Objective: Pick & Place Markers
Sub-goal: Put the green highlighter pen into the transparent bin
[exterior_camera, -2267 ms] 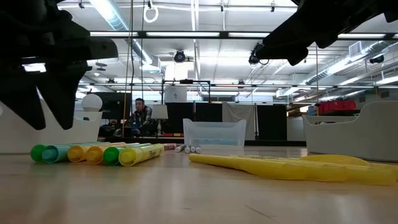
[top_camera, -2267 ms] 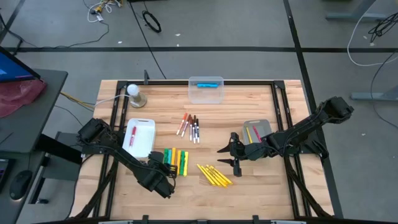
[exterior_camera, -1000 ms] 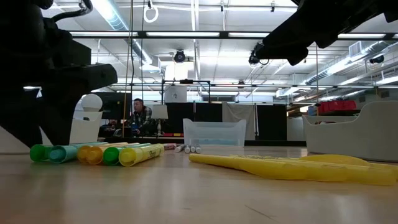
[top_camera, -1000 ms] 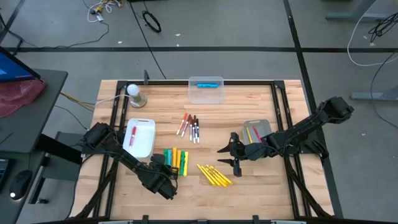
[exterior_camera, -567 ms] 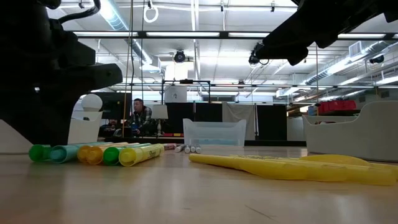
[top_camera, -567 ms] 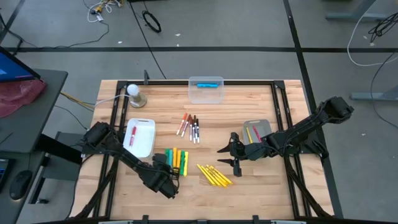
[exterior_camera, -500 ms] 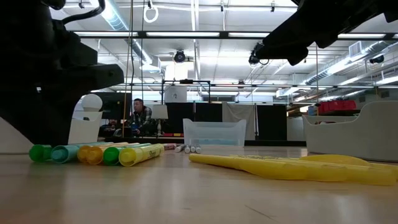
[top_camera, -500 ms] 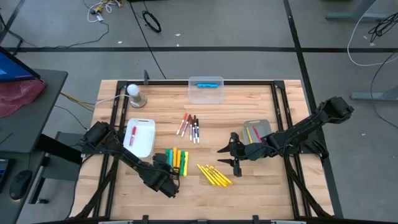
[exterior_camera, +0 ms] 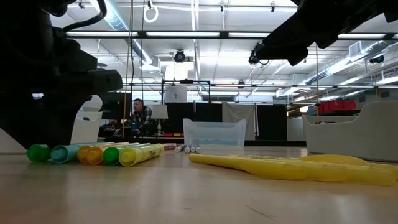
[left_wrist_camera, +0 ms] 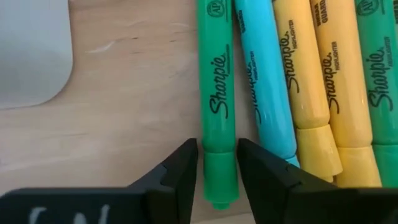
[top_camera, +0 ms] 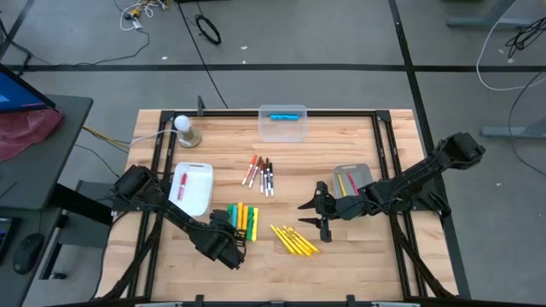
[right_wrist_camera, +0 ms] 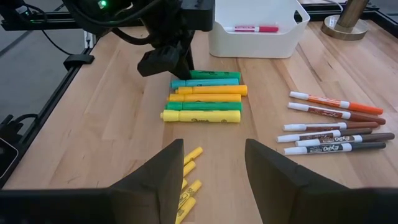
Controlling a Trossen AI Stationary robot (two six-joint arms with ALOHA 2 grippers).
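Left gripper [left_wrist_camera: 217, 171] jaws straddle the green highlighter [left_wrist_camera: 216, 93], contact unclear; right gripper [right_wrist_camera: 211, 163] open, empty.

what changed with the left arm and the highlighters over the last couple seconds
The left gripper has come down onto the highlighter row and now straddles the outermost green highlighter at its cap end, without a visible firm grip. That highlighter has slid slightly away from the blue one. The right gripper, open above the slim yellow markers, has not moved.
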